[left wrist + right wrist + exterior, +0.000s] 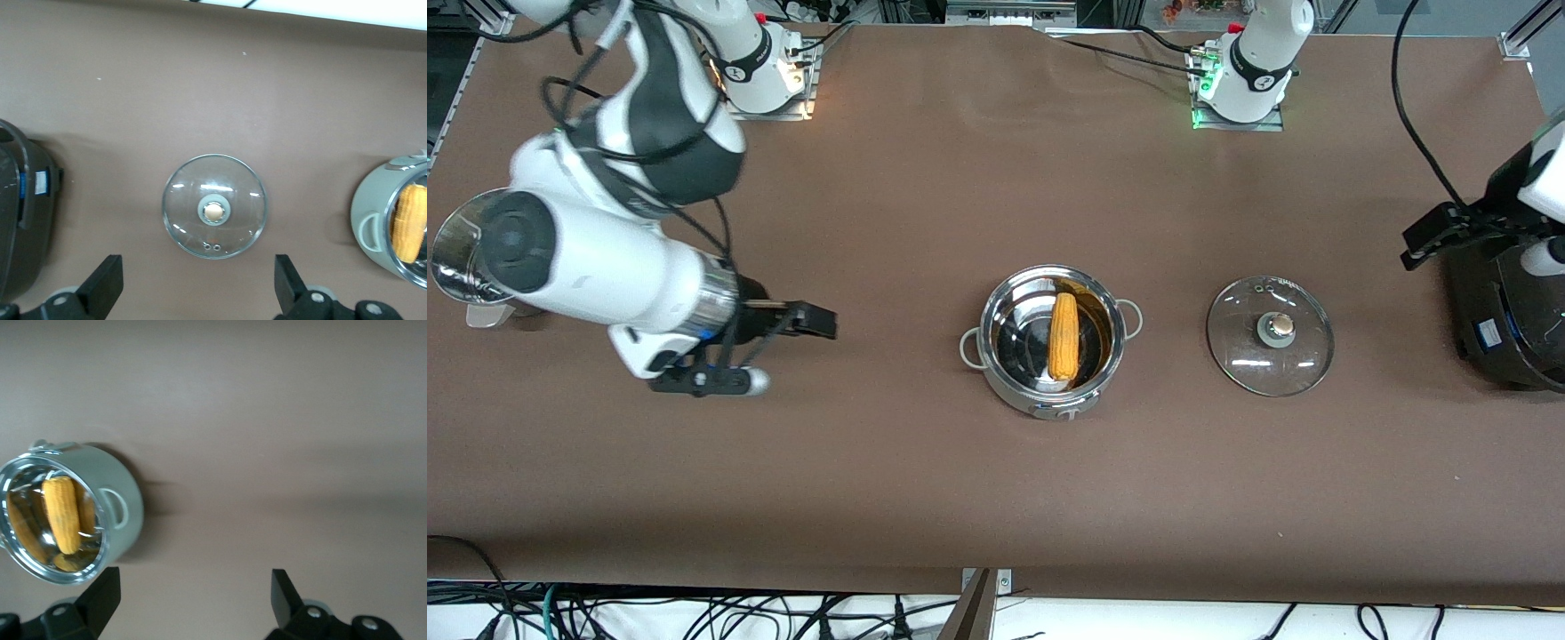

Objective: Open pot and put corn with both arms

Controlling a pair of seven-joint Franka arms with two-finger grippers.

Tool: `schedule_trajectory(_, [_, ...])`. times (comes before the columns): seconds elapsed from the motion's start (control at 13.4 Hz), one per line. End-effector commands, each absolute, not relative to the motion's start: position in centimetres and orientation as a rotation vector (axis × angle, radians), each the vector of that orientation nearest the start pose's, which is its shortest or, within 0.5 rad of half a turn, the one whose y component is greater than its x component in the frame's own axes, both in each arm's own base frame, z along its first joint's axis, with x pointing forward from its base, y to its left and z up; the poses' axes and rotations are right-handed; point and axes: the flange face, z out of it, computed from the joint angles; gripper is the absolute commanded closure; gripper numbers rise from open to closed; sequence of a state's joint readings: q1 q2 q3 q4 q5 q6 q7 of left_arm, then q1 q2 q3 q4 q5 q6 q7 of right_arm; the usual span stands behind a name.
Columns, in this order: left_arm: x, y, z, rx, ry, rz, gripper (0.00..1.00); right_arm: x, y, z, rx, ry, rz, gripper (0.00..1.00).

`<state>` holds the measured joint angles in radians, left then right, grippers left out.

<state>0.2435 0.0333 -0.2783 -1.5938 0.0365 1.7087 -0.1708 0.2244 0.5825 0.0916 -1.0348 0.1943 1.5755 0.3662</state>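
The shiny steel pot (1049, 391) stands open in the middle of the table with the yellow corn cob (1064, 336) lying inside it. Its glass lid (1270, 336) with a beige knob lies flat on the table beside the pot, toward the left arm's end. My left gripper (1430, 238) is open and empty in the air beside the lid, which shows in the left wrist view (214, 206). My right gripper (811, 320) is open and empty above bare table toward the right arm's end; the right wrist view shows the pot (123, 510) and corn (61, 513).
A big black rice cooker (1507, 329) stands at the left arm's end of the table and also shows in the left wrist view (20, 213). A shiny steel vessel (458, 253) sits at the right arm's end, partly hidden by the right arm.
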Motion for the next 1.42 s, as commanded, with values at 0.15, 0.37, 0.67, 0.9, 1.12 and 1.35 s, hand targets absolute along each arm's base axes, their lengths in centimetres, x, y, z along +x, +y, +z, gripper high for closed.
schedule_trajectory(0.15, [57.8,-0.8,61.6,-3.102,-0.239,-0.127,0.0,67.1,12.3,52.6,-3.055,0.123,0.282,0.0])
schedule_trajectory(0.37, [57.5,-1.6,61.8,-3.099,-0.222,-0.129,0.0,67.5,4.9,52.9,-3.094,0.314,0.302,0.0])
schedule_trajectory(0.67, [56.9,-0.8,61.8,-3.095,-0.245,-0.123,0.0,67.0,-1.9,53.2,-3.11,0.51,0.345,0.0])
schedule_trajectory(0.9, [57.2,-1.0,61.8,-3.099,-0.246,-0.125,0.0,65.7,-4.4,56.7,-3.086,0.555,0.256,0.0])
schedule_trajectory(1.12, [57.0,-0.5,61.6,-3.097,-0.256,-0.099,0.0,62.9,-4.5,58.4,-3.04,0.537,0.202,0.0])
schedule_trajectory(1.35, [57.0,-0.6,61.6,-3.097,-0.256,-0.094,0.0,60.8,-4.4,59.6,-3.002,0.494,0.179,0.0])
